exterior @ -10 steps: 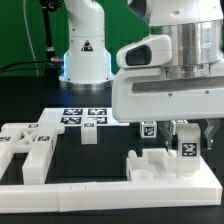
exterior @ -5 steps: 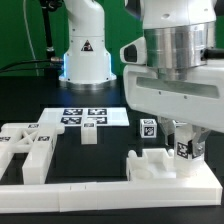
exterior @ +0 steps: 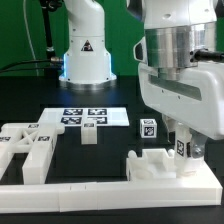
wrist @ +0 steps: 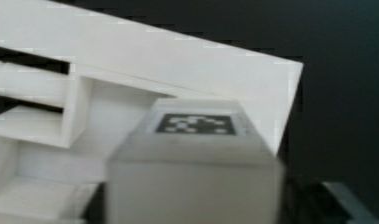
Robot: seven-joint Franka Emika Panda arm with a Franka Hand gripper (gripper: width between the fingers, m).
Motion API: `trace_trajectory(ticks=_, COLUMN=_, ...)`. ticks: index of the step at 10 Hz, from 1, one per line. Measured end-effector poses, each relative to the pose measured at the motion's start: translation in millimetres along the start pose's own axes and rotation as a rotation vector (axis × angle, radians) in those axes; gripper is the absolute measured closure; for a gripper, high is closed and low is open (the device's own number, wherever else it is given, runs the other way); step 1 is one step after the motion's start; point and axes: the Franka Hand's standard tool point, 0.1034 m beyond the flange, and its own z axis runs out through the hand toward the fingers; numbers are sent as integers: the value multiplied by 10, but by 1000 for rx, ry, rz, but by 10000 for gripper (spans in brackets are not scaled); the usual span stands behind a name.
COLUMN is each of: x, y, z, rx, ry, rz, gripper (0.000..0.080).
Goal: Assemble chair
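The chair (exterior: 158, 167) was far from finished, as far as the pictures showed. What existed of it was a low blocky base piece that lay on the black surface (exterior: 110, 145), touching the long white border rail (exterior: 90, 188) on the exterior view's right. The pincer (exterior: 186, 148) stood low over this piece, with its fingers on either side of a tagged post (exterior: 184, 151). The wrist view showed the same post (wrist: 195, 150) very close and centred, in front of a broad white panel (wrist: 168, 70). I could not tell whether the pincer was clenched on the post or only placed around it, because the arm's body hid the contact in the exterior view and the fingers were not clear in the wrist view. It was also not visible whether the post was already seated in the base piece. A second tagged post (exterior: 148, 128) stood just beside, toward the exterior view's left. Other parts waited well apart: an open frame piece (exterior: 28, 148) lay at the exterior view's left by the rail, and a small white block (exterior: 88, 134) stood near the marker board (exterior: 90, 115). In my judgement the work was at an early or middle stage, with the post not surely joined, and the frame piece and the block not yet attached.
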Motion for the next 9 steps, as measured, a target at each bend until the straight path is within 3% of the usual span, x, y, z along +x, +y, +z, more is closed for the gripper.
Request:
trace_trajectory(ticks=1, x=-10, y=-42, z=-30, rx=-3, ry=15, rz=-277, gripper=221)
trace_trajectory(ticks=2, x=-57, y=-49, z=-25, rx=-4, ry=13, rz=-473, gripper=221)
trace_trajectory(ticks=3, x=-92, y=-44, z=-18, rx=-7, ry=7, rz=-574, gripper=165)
trace_trajectory(ticks=7, x=-69, y=-40, z=-14, rx=-10, ry=10, rz=-852, gripper=151)
trace_trajectory(ticks=9, x=-77, y=-17, z=1, rx=-32, ry=16, rz=-1225, gripper=151)
